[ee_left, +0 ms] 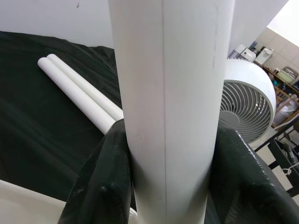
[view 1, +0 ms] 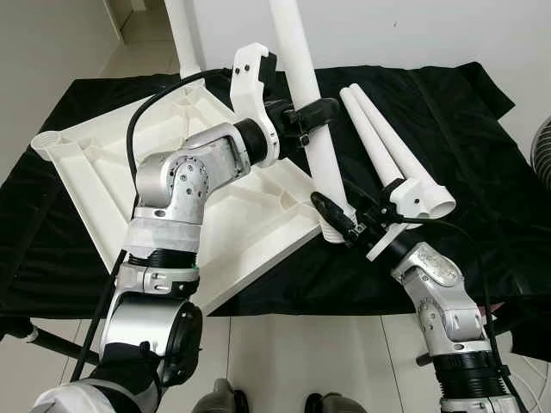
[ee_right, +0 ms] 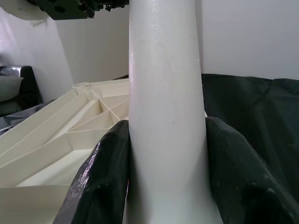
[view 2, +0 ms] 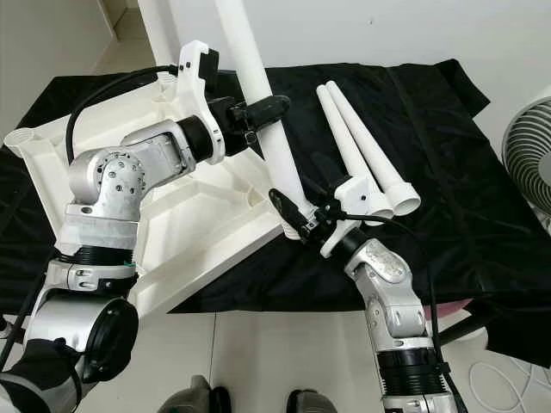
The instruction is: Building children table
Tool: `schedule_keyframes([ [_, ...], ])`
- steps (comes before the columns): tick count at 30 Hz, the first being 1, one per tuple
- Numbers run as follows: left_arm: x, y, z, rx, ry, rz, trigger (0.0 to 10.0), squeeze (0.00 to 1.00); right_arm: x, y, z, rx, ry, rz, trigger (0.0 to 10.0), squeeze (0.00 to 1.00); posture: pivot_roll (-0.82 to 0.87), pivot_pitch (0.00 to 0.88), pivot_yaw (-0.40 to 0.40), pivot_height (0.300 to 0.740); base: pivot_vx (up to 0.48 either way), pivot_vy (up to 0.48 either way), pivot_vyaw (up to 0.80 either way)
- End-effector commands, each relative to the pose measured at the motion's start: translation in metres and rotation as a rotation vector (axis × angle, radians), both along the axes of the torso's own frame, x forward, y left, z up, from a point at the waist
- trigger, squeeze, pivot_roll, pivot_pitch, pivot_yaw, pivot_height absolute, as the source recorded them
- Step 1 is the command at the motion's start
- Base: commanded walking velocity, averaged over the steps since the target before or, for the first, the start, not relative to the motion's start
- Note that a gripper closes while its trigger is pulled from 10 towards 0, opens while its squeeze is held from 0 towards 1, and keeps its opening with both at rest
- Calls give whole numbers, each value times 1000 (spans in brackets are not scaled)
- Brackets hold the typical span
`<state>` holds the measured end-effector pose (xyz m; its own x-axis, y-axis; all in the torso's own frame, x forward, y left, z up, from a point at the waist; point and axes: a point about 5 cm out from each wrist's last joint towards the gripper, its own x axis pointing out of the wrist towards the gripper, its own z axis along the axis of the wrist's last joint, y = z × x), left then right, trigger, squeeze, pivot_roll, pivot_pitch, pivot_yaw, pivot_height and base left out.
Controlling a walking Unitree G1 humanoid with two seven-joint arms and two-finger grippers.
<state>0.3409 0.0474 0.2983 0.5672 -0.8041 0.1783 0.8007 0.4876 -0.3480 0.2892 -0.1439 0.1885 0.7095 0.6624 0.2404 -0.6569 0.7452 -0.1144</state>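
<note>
**Both grippers holding one table leg at the tabletop's corner**

Nearest us, at about five o'clock, our right gripper (view 1: 334,215) is pinching the foot of the upright table leg (view 1: 312,129), its black fingers (ee_right: 100,182) pressed against either side where the leg is meeting the corner of the overturned white tabletop (view 1: 103,163). A little farther out, around twelve o'clock, our left gripper (view 1: 317,112) is clamping the same leg higher up, fingers (ee_left: 98,186) closed on its sides. The tabletop is lying ribbed side up on the black cloth (view 1: 482,172), reaching toward ten o'clock. At two o'clock, two spare legs (view 1: 392,146) are lying side by side on the cloth, just beside our right wrist. A white fan (view 2: 529,155) is standing at three o'clock, beyond the cloth's edge. Another leg (view 1: 182,34) is already rising from the far corner at eleven o'clock.
</note>
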Motion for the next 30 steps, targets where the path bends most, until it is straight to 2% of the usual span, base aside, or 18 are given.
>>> schedule_keyframes([
  [1, -3, 1, 5, 9, -25, -4, 0, 0, 1, 2, 6, -11, -11, 0, 10000, 0, -141, 96, 84, 740, 0, 0, 0],
  [2, -3, 1, 5, 8, -26, -4, 0, 0, 1, 2, 7, -10, -6, -5, 10000, 55, -141, 96, 84, 740, 0, 0, 0],
  [5, -4, 0, 5, 11, -28, -6, 0, 0, 4, 1, 7, -12, 2, -26, 10000, 55, -139, 93, 77, 740, 0, 0, 0],
  [6, -5, -1, 6, 20, -37, -2, 9412, 0, 7, 0, 9, -10, 17, -47, 10000, 1000, -138, 91, 75, 740, 0, 0, 0],
  [7, -7, -2, 7, 35, -56, 7, 10000, 0, 10, -1, 12, -28, 23, -70, 10000, 1000, -137, 92, 70, 740, 0, 0, 0],
  [14, -11, -6, 13, 77, -125, 50, 10000, 0, 21, -2, 22, -127, 20, -161, 10000, 1000, -133, 98, 56, 740, 0, 0, 0],
  [15, -12, -7, 15, 89, -149, 72, 10000, 0, 24, -1, 25, -151, 19, -186, 10000, 0, -133, 91, 55, 740, 0, 0, 0],
  [16, -12, -7, 15, 89, -149, 72, 10000, 0, 24, -1, 25, -151, 19, -186, 10000, 0, -133, 91, 55, 740, 0, 0, 0],
  [18, -15, -10, 19, 130, -216, 119, 10000, 0, 29, 3, 31, -210, 4, -223, 10000, 0, -133, 94, 55, 740, 0, 0, 0],
  [23, -18, -13, 21, 148, -261, 144, 10000, 0, 28, 6, 33, -255, 6, -229, 10000, 0, -134, 78, 56, 740, 0, 0, 0],
  [24, -20, -15, 22, 171, -290, 171, 10000, 0, 29, 9, 34, -291, 12, -240, 10000, 0, -133, 85, 53, 740, 0, 0, 0],
  [30, -23, -19, 24, 187, -321, 205, 10000, 0, 33, 15, 32, -345, 39, -267, 10000, 0, -132, 91, 55, 740, 0, 0, 0],
])
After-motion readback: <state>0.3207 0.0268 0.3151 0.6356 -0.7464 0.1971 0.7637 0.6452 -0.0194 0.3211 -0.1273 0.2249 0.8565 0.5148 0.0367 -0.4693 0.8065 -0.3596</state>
